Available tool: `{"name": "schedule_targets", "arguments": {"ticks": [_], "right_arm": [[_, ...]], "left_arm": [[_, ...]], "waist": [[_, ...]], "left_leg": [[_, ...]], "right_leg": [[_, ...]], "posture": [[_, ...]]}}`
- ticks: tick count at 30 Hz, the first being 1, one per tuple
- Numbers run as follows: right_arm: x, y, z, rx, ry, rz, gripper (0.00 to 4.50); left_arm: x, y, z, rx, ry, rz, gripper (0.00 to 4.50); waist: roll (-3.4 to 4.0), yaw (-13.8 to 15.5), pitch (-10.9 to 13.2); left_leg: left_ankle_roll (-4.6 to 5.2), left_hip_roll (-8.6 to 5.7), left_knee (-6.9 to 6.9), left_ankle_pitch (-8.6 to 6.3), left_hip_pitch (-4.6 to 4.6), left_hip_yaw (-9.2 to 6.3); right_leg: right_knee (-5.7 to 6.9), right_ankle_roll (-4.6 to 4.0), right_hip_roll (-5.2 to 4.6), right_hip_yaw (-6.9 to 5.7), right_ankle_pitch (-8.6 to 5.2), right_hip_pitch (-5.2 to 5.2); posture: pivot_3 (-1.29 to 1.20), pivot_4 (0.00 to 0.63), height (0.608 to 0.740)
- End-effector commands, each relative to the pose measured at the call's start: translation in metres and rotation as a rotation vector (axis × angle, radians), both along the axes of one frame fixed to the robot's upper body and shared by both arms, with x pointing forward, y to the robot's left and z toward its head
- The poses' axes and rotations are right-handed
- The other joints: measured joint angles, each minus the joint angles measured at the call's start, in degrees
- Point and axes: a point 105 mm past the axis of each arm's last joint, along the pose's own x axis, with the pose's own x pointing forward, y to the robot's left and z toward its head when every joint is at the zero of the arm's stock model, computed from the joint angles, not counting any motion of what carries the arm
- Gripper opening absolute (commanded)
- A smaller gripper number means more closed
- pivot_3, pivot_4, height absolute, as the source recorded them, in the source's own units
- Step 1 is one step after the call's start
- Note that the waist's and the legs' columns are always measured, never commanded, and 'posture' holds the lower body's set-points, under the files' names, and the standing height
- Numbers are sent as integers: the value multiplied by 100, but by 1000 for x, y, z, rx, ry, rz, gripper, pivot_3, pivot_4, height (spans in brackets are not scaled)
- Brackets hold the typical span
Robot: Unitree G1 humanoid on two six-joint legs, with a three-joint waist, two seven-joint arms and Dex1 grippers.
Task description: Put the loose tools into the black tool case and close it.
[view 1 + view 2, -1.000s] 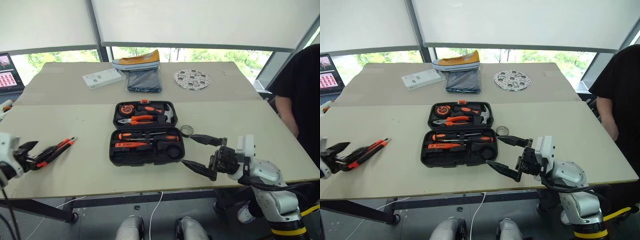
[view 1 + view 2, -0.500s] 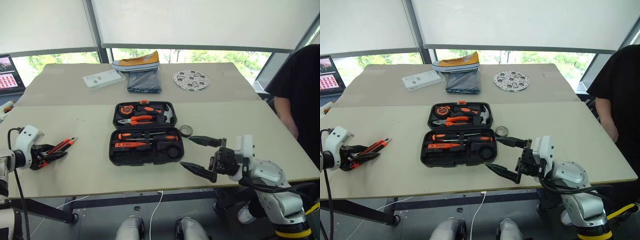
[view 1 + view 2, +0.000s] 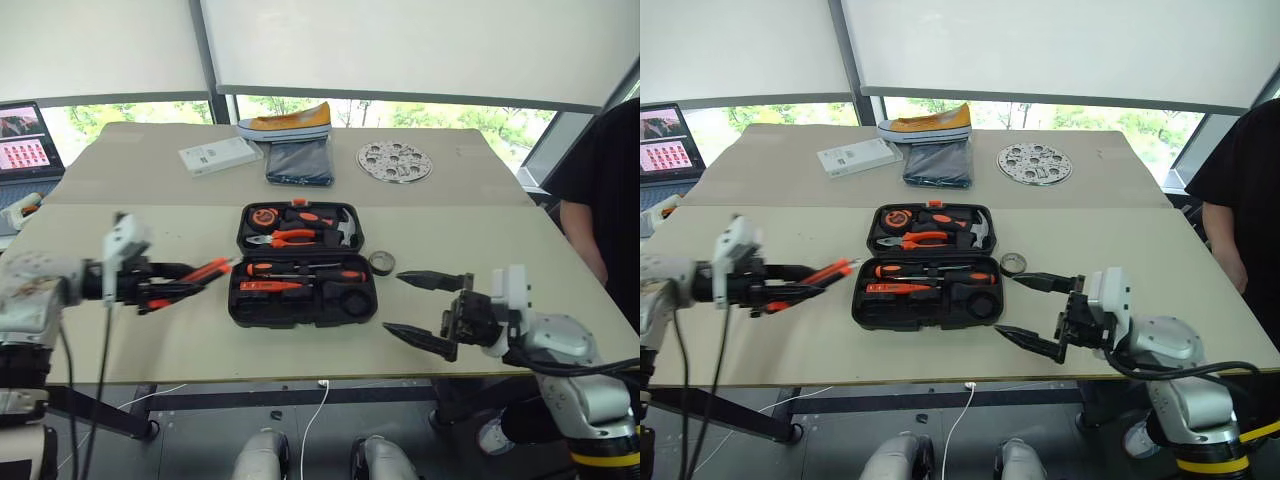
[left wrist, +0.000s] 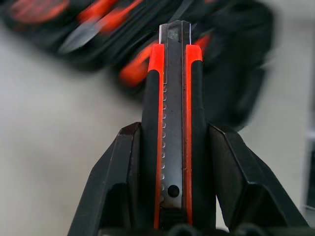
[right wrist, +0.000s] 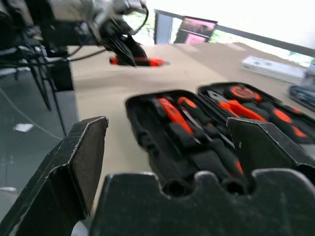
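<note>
The long utility knife [image 4: 173,132], a slim orange-and-black tool with a notched metal blade track down its middle, is clamped between the two black fingers [image 4: 114,187] of the left hand [image 3: 160,288]. It is held above the counter [image 3: 150,230] just left of the black tool case [image 3: 302,300], its tip pointing toward the case's left edge.

The black tool case, a plastic clamshell with rounded corners, lies open and flat near the middle of the pale counter. Its near half holds orange-and-black screwdrivers [image 3: 300,270] in moulded slots; its far half holds orange-handled pliers [image 3: 285,238], a hammer [image 3: 343,230] and a round tape measure [image 3: 262,215].

Just beside the case's right edge lies a small black tape roll [image 3: 381,262] on the counter.

The right hand [image 3: 418,305] hovers right of the case near the counter's front edge, pointing left, its two fingers spread wide and grasping nothing.

Farther back on the counter lie a white flat box [image 3: 220,155], a dark folded cloth [image 3: 300,162] with a yellow shoe [image 3: 285,120] behind it, and a round perforated metal disc [image 3: 395,161]. A laptop [image 3: 28,140] stands at the far left, and a person in black [image 3: 600,190] stands at the right.
</note>
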Motion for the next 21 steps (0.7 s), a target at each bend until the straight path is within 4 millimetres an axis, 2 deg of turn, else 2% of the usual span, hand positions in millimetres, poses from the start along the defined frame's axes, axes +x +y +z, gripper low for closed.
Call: {"name": "schedule_targets", "arguments": {"ticks": [1,4,8,13,21], "right_arm": [[6,-11,12,-27,-60,-18,4500],[8,-13,12,-44,-47,-20,4500],[4,-16,1,-152,-13,27,4500],[6,-18,5,-162,-19,13,4500],[2,-13,4,-136,-15,4,4500]], "left_arm": [[-5,-38,-5,72,-48,-119,1535],[-6,-63,-12,125,-78,-200,1535],[5,-89,-19,190,-112,-234,1535],[20,-94,-26,284,-145,-231,1535],[25,-99,-35,324,-123,-244,1535]], "waist": [[1,-27,0],[1,-56,1],[0,-44,1],[0,-28,1],[0,-9,1]], "left_leg": [[0,-6,0,0,5,0],[2,-6,0,2,11,-10],[3,-9,3,4,10,-16],[4,-13,7,5,10,-16],[24,-16,7,17,10,-18]], "right_leg": [[4,0,2,3,0,0],[20,-2,18,6,-1,-1],[28,0,24,9,0,-2],[27,3,23,14,-1,0],[27,9,20,15,2,0]], "posture": [[0,150,740],[0,150,740],[0,150,740],[0,150,740],[0,150,740]]}}
